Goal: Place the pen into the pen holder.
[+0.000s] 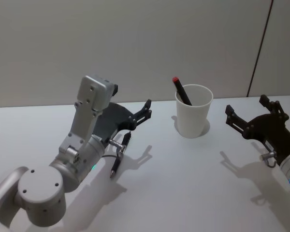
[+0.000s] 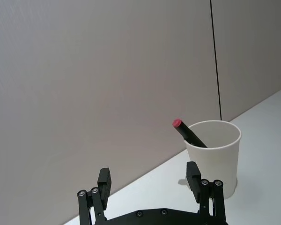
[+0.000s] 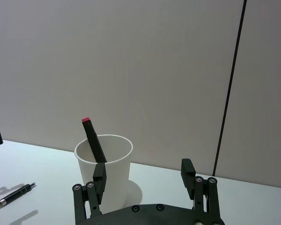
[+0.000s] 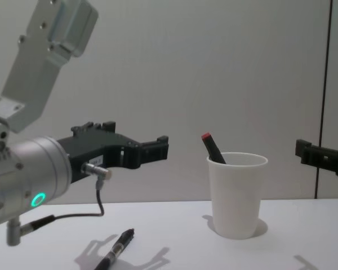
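pen [image 1: 120, 157]: flat on the table [image 1: 183, 183], below the left gripper's wrist, apart from it | left gripper [image 1: 146, 110]: raised above the table, fingers spread, empty, pointing toward pen holder [image 1: 194, 111] | pen holder: upright, red-capped marker [image 1: 181, 91] leaning inside | right gripper [image 1: 246, 106]: spread, empty, at holder's right

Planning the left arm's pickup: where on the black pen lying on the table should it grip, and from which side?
Probably mid-barrel on the pen, from above, jaws across its width: it lies flat on the table, so only top and sides are free. The open left gripper hovers close by.
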`<state>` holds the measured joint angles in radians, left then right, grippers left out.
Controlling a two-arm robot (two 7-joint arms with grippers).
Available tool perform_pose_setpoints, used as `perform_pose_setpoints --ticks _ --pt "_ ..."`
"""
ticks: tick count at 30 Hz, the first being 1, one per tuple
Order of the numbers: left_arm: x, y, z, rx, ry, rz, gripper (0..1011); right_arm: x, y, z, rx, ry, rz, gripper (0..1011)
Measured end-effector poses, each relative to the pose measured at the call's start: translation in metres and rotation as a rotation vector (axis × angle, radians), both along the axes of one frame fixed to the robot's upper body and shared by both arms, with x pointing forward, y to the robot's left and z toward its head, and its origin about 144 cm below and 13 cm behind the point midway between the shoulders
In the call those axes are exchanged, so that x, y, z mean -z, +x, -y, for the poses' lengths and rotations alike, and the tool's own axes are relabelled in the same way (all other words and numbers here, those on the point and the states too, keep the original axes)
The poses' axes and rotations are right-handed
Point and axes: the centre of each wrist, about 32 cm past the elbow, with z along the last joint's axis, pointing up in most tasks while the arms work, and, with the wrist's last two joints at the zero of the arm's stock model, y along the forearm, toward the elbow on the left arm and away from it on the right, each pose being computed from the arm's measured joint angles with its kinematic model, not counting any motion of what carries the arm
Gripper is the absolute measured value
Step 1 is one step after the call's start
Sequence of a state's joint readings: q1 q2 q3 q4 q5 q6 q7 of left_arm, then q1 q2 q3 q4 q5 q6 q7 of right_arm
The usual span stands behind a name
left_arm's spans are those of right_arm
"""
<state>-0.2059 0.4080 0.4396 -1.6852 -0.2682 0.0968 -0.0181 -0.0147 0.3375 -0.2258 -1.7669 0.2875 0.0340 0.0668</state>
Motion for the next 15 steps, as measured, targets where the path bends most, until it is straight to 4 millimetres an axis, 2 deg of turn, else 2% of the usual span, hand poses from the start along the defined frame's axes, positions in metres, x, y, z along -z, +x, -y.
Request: perform_pose_setpoints --ticks 15 --pt "-0.012 -0.028 -0.009 -0.043 -0.001 -0.158 1001 0.0 0.0 0.0 0.0 0.0 0.0 1001"
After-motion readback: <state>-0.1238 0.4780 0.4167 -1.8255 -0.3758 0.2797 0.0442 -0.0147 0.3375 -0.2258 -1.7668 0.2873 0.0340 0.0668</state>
